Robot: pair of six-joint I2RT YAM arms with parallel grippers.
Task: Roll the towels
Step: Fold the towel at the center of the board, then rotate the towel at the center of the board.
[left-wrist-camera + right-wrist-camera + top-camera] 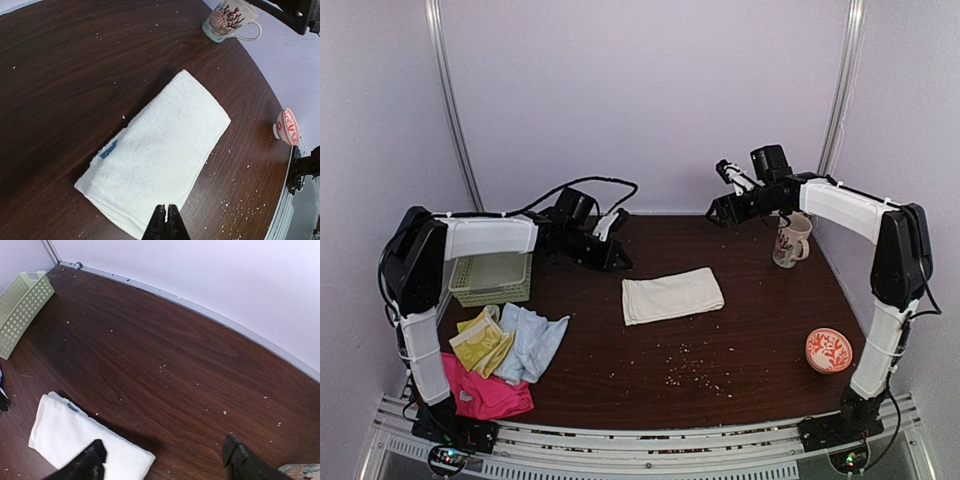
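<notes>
Left gripper [165, 226] is clenched, its 2 black fingertips pressed together with nothing between them. From above, it hangs behind and to the left of the white towel [672, 295], clear of the cloth. Right gripper [165, 456] is released, its 2 fingers spread wide and holding nothing. It hangs behind and to the right of the white towel, raised above the table [770, 310].

The white towel lies near the middle of the dark brown table, folded flat into a thick oblong and set at a slight slant. It is not rolled. A small blue tag [108, 149] shows at 1 long edge.

3 more towels lie in a loose heap well to the left of the white towel and nearer the arm bases. The blue towel [535, 340] is the closest of them to the white towel, crumpled and spread out. The yellow-green towel [478, 345] lies just beyond it, overlapping its left side. The pink towel [490, 395] lies nearest the bases, touching both, with 1 end beside the left arm [420, 330].

A pale green slotted basket [495, 280] stands to the left of the white towel, behind the heap. A patterned mug [790, 240] stands upright behind and to the right of the white towel. An orange and white bowl [829, 351] sits to the right of the white towel, nearer the bases. Pale crumbs [685, 372] are scattered on the table just in front of the white towel.
</notes>
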